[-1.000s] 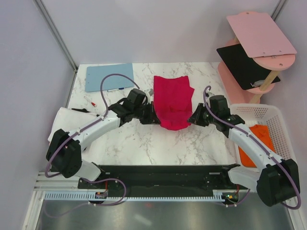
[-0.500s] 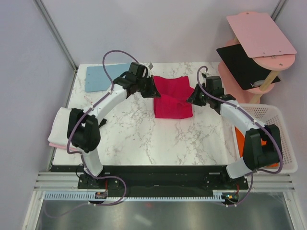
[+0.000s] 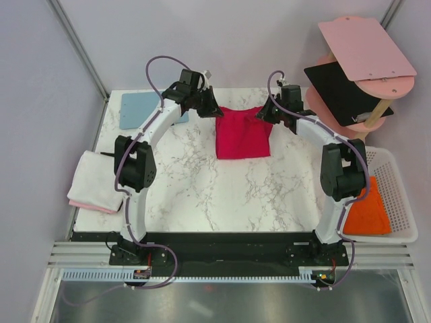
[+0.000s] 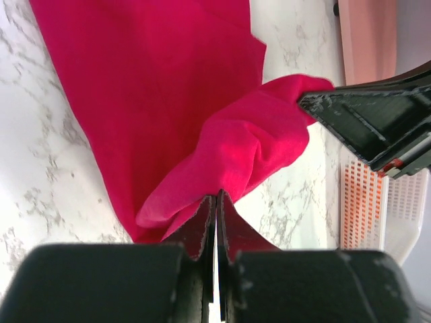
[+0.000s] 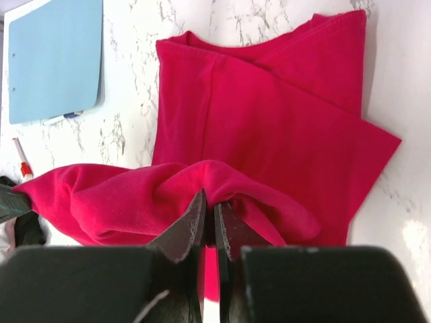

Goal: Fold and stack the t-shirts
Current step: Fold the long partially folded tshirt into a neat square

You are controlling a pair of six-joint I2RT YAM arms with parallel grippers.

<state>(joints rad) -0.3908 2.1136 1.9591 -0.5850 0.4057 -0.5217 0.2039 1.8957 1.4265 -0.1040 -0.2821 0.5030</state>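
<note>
The crimson red t-shirt [image 3: 242, 134] lies folded over on the marble table at the back centre. My left gripper [image 3: 214, 110] is shut on its far left edge, pinching a fold of red cloth [image 4: 222, 148]. My right gripper [image 3: 264, 114] is shut on its far right edge, pinching red cloth [image 5: 175, 185]. Both hold that edge lifted over the shirt's lower layer. A folded white t-shirt [image 3: 101, 177] lies on a pale pink one [image 3: 87, 202] at the table's left edge. An orange t-shirt [image 3: 367, 212] lies in the white basket [image 3: 397, 175].
A light-blue board [image 3: 143, 108] lies at the back left, with a red-and-white pen [image 5: 21, 161] near it. A stand with pink [image 3: 363, 47] and black [image 3: 340, 84] panels is at the back right. The table's back edge is just beyond both grippers.
Both grippers have carried the shirt's near edge away from the arm bases to the far edge, folding the red shirt over itself. Both arms are now stretched out far.
</note>
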